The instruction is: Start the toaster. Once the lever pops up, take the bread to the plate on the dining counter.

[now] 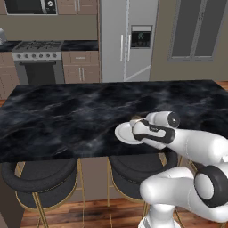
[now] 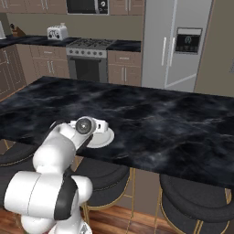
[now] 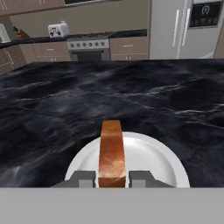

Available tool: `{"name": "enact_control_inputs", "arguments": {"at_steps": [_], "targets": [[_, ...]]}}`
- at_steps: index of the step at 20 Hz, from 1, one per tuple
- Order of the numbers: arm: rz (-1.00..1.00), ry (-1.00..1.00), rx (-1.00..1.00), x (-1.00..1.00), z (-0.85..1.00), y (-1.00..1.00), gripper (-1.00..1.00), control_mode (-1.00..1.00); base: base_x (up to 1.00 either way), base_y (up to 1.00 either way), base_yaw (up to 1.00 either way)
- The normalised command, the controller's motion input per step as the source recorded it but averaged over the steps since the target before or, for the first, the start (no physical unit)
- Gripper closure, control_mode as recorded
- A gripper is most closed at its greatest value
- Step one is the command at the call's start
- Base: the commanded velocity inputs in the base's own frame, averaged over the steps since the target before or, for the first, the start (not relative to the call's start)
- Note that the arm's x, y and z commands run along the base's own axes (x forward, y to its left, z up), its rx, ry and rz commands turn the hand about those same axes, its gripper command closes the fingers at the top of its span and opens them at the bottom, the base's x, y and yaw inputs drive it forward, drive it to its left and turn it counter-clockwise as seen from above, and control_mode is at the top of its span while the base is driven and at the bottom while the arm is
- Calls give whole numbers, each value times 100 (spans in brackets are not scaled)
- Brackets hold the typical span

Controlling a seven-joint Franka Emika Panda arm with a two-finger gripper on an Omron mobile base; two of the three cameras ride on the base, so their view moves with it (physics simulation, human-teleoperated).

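The bread (image 3: 111, 153), a brown-crusted slice seen edge-on, stands upright between my two finger tips (image 3: 84, 177), just above or on the white plate (image 3: 168, 164). My gripper (image 3: 112, 178) is shut on the bread. The plate (image 1: 122, 133) lies near the front edge of the black marbled dining counter (image 1: 67, 116), with my gripper (image 1: 135, 128) over its right side. From the right base view the gripper (image 2: 106, 128) reaches over the plate (image 2: 101, 140) on the counter (image 2: 160, 119). The silver toaster (image 2: 57, 32) stands far off on the back counter, and the hand view shows the toaster (image 3: 58, 29) there too.
Dark round stools (image 1: 42, 178) (image 2: 196, 201) are tucked under the counter's near edge. Beyond the counter stand a stove (image 1: 39, 62), a steel fridge (image 1: 128, 40) and wooden cabinets (image 2: 123, 66).
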Motion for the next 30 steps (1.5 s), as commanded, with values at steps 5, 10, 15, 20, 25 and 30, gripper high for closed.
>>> {"name": "enact_control_inputs", "arguments": {"at_steps": [5,10,15,20,25,30], "targets": [[0,-2,0,1,-16,0,100,-100,0,0,0],[0,-7,0,3,-12,0,100,-100,0,0,0],[0,-11,0,12,0,0,100,-100,0,0,0],[0,-8,0,19,-2,0,100,-100,0,0,0],[0,-7,0,2,-19,0,100,-100,0,0,0],[0,-1,0,0,-17,0,100,-100,0,0,0]]}}
